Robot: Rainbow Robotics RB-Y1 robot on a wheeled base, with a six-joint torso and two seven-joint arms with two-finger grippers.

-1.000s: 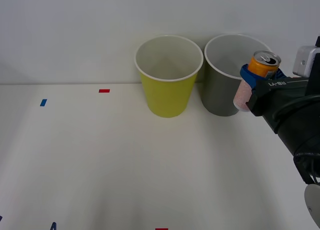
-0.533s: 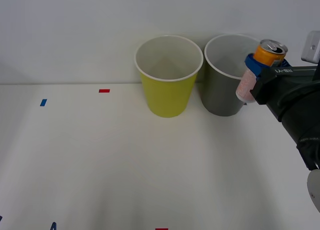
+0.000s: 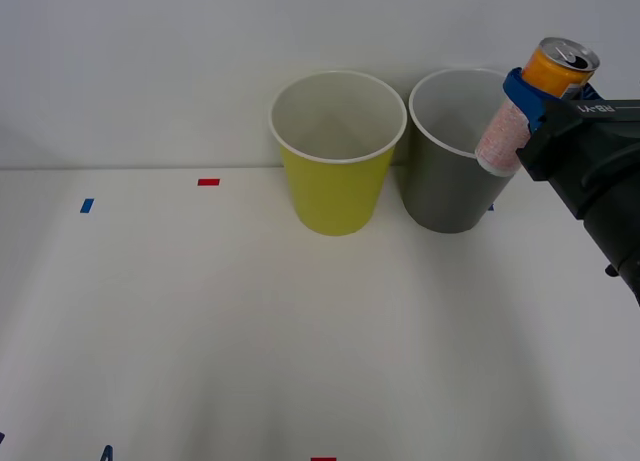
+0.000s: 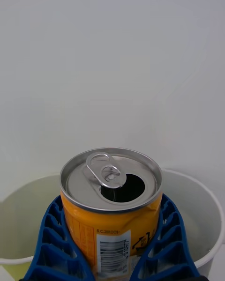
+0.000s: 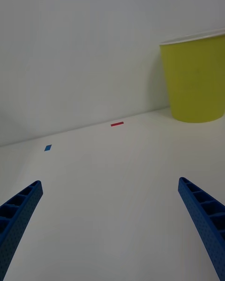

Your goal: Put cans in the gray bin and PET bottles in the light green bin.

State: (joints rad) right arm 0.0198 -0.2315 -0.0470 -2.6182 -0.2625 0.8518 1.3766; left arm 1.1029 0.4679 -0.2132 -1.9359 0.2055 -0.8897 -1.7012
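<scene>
Right gripper clamps the can, blue ribbed fingers on both sides of its smooth metal body. Can is a short cylinder, orange up top, pale pink lower down, silver lid with pull tab, opened. Long axis near upright, top tipped slightly right, held above the right rim of the round tapered gray bin. Light green bin, matte coated paper, stands just beside it. Left gripper is spread wide, holding nothing, above the white table.

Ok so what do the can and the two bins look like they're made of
The can looks like metal: a brushed silver top with a pull tab and an open mouth, above a glossy printed orange body. It is held in the right gripper. The gray bin and the light green bin look like smooth matte coated paper, with thin pale rims and even color.
</scene>
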